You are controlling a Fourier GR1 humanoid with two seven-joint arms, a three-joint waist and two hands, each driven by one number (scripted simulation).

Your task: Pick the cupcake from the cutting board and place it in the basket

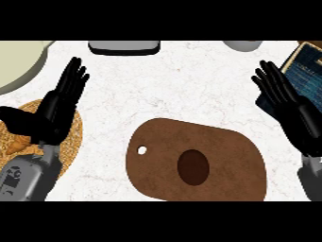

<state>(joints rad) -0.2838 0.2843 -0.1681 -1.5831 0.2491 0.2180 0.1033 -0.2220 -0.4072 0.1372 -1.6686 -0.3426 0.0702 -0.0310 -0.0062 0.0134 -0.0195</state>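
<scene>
The cupcake (192, 166) is sitting on the cutting board (165, 142), lying nearer you and left of your right hand (293, 108), the closer one. Your left hand (50, 113) and right hand are both showing straight, spread fingers, holding nothing.

**Bystanders along the far edge**

A white marble-patterned counter (181, 90) fills the view. A large pale cream round pan (6, 66) sits at its far left corner. A grey, black-rimmed flat object (123, 46) lies top centre, and a grey rounded object (243, 45), cut off, lies further right.
</scene>
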